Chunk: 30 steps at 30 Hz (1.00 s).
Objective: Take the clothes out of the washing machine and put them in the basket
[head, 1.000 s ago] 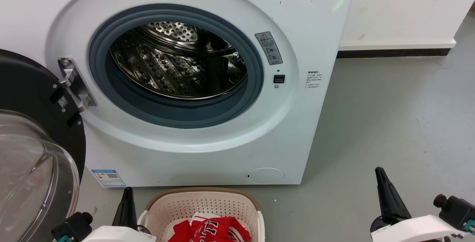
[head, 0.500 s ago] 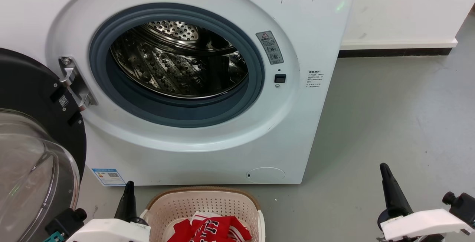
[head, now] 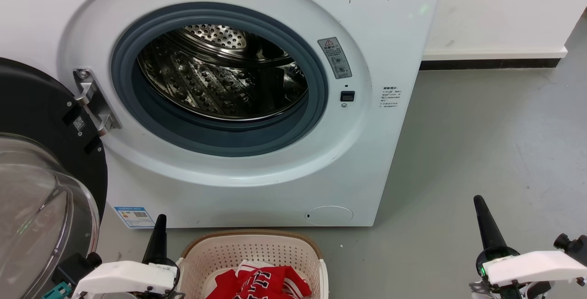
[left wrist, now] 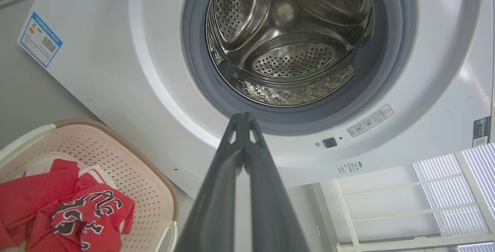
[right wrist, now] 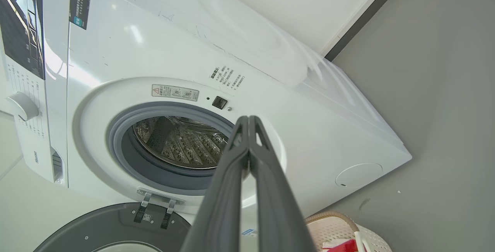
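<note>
While both arms are hanging low in front of the washing machine (head: 257, 189), we are holding the left gripper (left wrist: 243, 117) with its two fingers pressed together and nothing between them. The right gripper (right wrist: 248, 119) is showing the same, tips meeting and empty.

The clothes (head: 266, 283) are lying bunched in the basket (head: 247, 253), which is standing on the floor (head: 458, 152) just in front of the machine's base. The left gripper is hovering just beside the basket, toward the machine's hinge side. The right one is waiting well out past the machine's latch-side corner. The door (head: 41, 106) is hanging open off the hinge side.

The drum (left wrist: 286, 51) inside the machine is showing us bare perforated steel, so we are judging the unloading done or nearly so. Its near bottom lip behind the grey seal (head: 220, 141) is partly hidden from us.

We are expecting the red jersey fabric to handle as light, limp and a little slippery. It will be sagging and trailing from any single pinch, and a loose sleeve could be catching on the seal or draping over the basket's rim. If another piece is turning up, we are advising a hold on a thick bunched fold near its middle, not on a thin hem, so the fingers are clamping several layers.
</note>
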Available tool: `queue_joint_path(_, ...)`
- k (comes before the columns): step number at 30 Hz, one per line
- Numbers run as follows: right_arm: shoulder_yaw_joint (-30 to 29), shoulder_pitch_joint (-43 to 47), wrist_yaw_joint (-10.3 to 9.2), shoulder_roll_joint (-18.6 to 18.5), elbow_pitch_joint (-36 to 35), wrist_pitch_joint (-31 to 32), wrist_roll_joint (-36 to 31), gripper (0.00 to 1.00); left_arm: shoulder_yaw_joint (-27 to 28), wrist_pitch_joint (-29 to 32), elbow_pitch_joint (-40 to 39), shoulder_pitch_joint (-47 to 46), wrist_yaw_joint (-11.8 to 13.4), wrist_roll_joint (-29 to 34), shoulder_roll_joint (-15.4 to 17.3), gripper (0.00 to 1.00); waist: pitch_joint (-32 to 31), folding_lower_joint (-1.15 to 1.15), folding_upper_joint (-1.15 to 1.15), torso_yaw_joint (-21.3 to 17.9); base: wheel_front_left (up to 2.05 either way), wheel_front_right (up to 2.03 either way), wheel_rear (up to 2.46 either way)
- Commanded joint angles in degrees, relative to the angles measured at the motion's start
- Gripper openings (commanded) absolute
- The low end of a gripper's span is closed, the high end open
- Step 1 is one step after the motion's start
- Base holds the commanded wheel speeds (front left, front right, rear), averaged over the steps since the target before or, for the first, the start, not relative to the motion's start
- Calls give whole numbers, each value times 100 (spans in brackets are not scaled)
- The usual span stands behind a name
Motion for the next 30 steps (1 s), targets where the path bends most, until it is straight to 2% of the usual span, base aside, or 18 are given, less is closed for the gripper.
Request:
queue_joint_path(1,-34,-171,0,-32,-10,43,184,0,25,48,-20,-125,-41,-171,3,0,2,0,0,2,0,0,0)
queue_joint_path(30,-250,-418,-1,-13,207,447,1774,0,158,435,135,-402,-243,-1780,3,0,37,-1,0,35,0,0,0)
